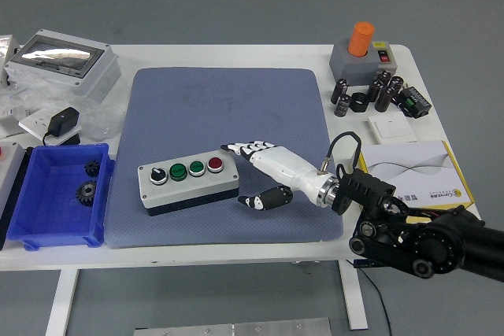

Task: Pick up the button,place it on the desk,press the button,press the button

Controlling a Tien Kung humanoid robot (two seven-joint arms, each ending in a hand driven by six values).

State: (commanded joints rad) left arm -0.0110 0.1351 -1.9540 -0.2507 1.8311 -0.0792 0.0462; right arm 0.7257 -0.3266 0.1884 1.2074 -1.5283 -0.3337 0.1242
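Gears [87, 182] in blue bin [49, 228]; right hand [264, 171] released, fingers extended, beside button box [187, 177]

Our right arm [417, 238] comes in from the lower right corner, black and bent low. Our right hand [272, 171] reaches leftward, white-shelled, palm down, fingers [240, 148] stretched out flat and together, thumb [264, 199] curled below, grasping nothing.

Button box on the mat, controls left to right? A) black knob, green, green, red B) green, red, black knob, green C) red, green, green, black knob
A: the button box on the grey mat shows a black knob, two green buttons, then a red button nearest the right hand.
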